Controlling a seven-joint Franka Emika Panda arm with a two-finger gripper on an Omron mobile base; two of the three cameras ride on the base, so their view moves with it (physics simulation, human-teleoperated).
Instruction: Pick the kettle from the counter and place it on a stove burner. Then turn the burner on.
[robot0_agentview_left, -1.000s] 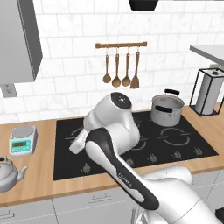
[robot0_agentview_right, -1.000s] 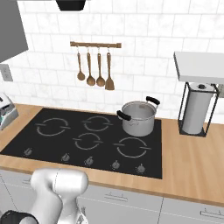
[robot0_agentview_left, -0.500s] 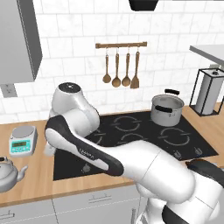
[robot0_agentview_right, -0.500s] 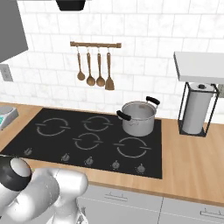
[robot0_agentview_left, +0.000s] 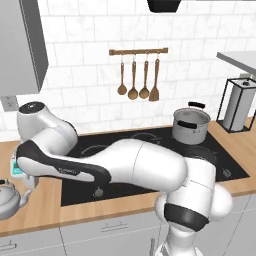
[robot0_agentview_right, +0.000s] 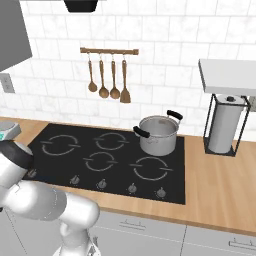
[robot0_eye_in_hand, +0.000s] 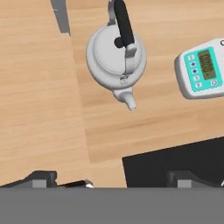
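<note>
Counts on the kitchen counter and wall

One kettle (robot0_eye_in_hand: 116, 57) and one kitchen scale (robot0_eye_in_hand: 202, 68) near the counter's (robot0_eye_in_hand: 39, 87) left end; one steel pot (robot0_agentview_right: 159, 134) at the cooktop's (robot0_agentview_right: 55, 135) back right; four wooden utensils (robot0_agentview_right: 107, 75) hanging on one wall rail (robot0_agentview_right: 110, 50); one paper-towel holder (robot0_agentview_right: 226, 125) by the counter's right end; four ring markings and five knobs (robot0_agentview_right: 102, 184) along the cooktop's front edge.

My own arm hides the cooktop's (robot0_agentview_left: 150, 137) left part in the left base view, where the kettle (robot0_agentview_left: 9, 199) is cut by the edge and my claw stays unseen.
</note>
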